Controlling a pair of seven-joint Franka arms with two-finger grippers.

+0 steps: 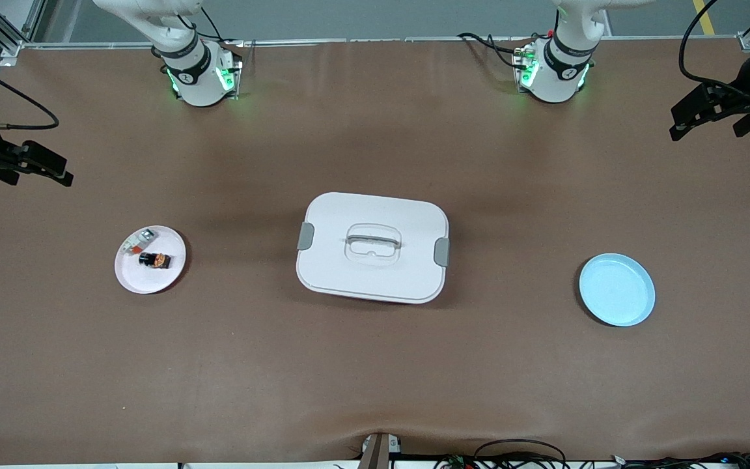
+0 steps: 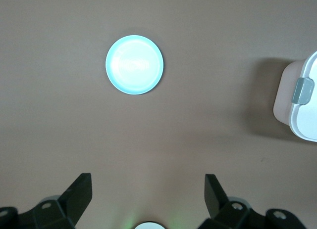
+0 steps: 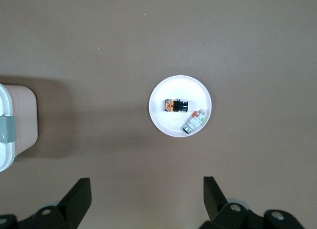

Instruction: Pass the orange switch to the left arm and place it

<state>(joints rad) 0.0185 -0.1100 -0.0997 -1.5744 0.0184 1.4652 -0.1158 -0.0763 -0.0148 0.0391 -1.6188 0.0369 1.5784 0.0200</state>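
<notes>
The orange switch (image 1: 155,260) lies on its side on a small white plate (image 1: 153,280) toward the right arm's end of the table. In the right wrist view the switch (image 3: 176,106) shows its orange face on that plate (image 3: 173,88). The white box (image 1: 372,247) stands closed at the table's middle, between the two plates. My right gripper (image 1: 62,176) is high over the table's end, open and empty (image 3: 147,194). My left gripper (image 1: 676,127) is high over the other end, open and empty (image 2: 148,194).
A small white-grey component (image 1: 138,242) with a red mark lies on the white plate beside the switch. An empty light-blue plate (image 1: 616,289) sits toward the left arm's end and shows in the left wrist view (image 2: 134,65). Cables lie along the table's front edge.
</notes>
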